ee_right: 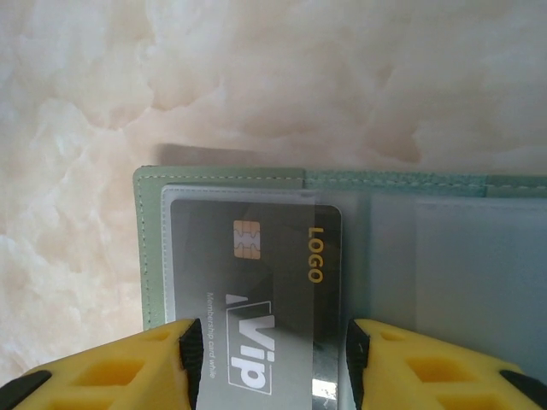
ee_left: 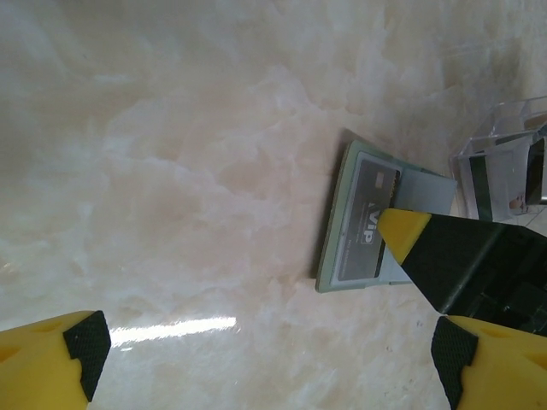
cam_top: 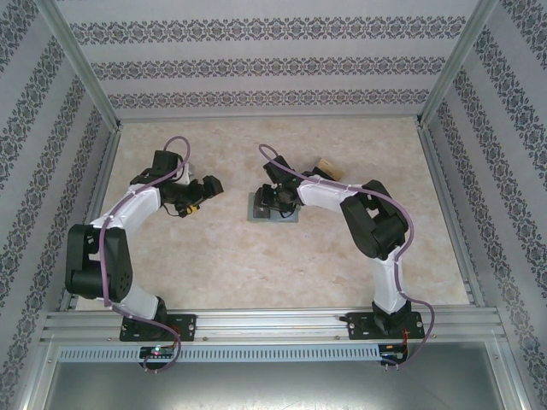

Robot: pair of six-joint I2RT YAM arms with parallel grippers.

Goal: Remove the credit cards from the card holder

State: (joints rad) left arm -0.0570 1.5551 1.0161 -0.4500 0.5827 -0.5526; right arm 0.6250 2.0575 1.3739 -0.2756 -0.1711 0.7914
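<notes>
Count: one card holder (ee_right: 149, 256), sage green, lying opened flat on the table (cam_top: 342, 265)

One credit card (ee_right: 256, 290) that I can make out in it: grey, gold chip, "LOGO" in gold, "VIP" in white, tucked under a clear pocket (ee_right: 184, 201) at the holder's left end as the right wrist camera frames it. The frosted pockets beside it are too hazy for me to tell whether they hold anything

Right claw (ee_right: 269, 367): directly over the card holder, fingers partly spread with one pad to each side of the grey card. I cannot tell whether the pads are touching or pinching it

Left claw (ee_left: 269, 363): spread wide, nothing between the fingers, hanging over bare table well to the left of the card holder

Around the card holder:
- one clear plastic stand (ee_left: 504, 145) just past it, on the side away from the left claw; cards stand inside, too blurred to count
- one small tan thing (cam_top: 327, 165) behind and to the right of it in the top view, near but apart; I cannot identify it

In the way: from above, the right arm (cam_top: 367, 218) and its wrist cover most of the card holder. From the left wrist, one yellow fingertip (ee_left: 402, 235) of the right claw overlaps its middle
</notes>
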